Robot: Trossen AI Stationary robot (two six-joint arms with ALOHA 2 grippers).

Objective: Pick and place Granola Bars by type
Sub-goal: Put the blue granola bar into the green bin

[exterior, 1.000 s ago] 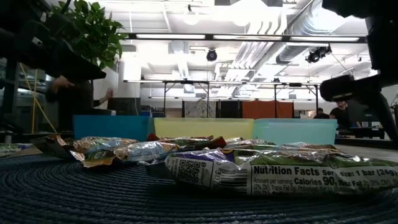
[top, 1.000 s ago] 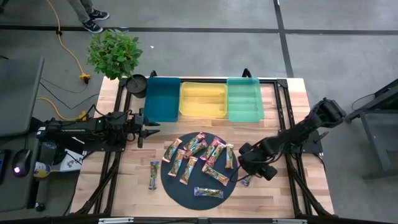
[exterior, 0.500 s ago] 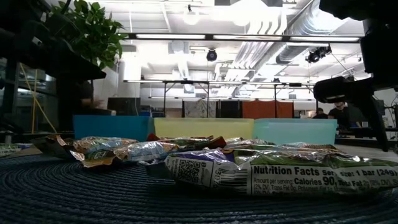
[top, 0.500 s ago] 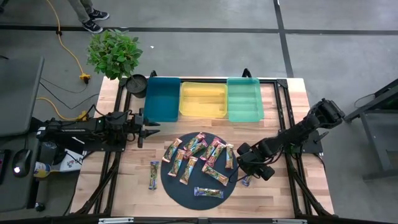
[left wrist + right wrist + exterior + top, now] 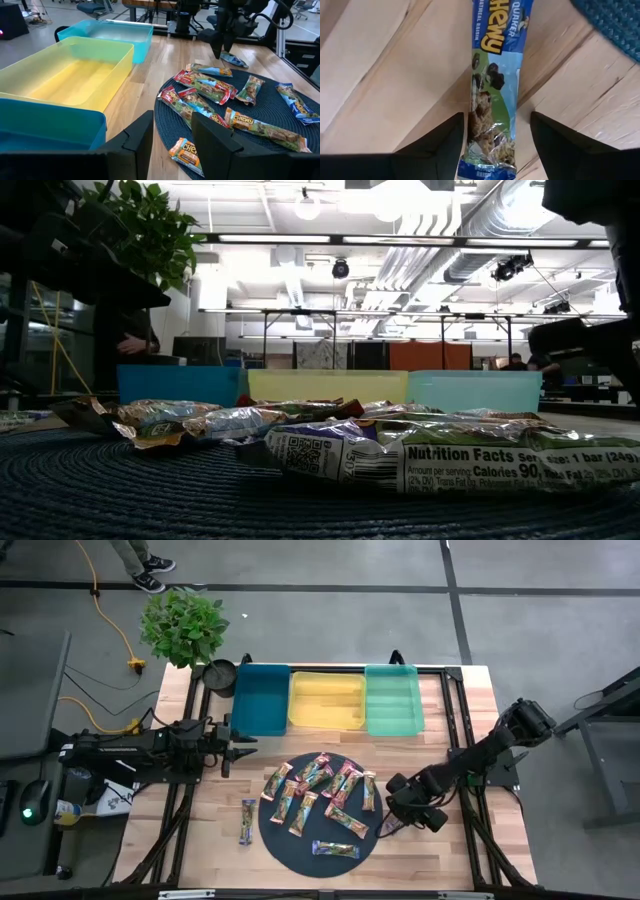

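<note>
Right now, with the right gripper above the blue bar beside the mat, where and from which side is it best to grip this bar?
Probably across the middle of the blue Chewy bar, from straight above. It lies flat on the bare wooden table, slim and long, with its narrow width already between the open jaws of the right gripper, so they should close on its long edges.

Our right arm reaches in from the table's right edge, its wrist bent downward, and our right gripper (image 5: 393, 824) hangs low over the tabletop — fingers (image 5: 437, 150) spread apart. Our left arm lies stretched along the left side, the left gripper (image 5: 243, 747) parted too — pointing inward.
</note>
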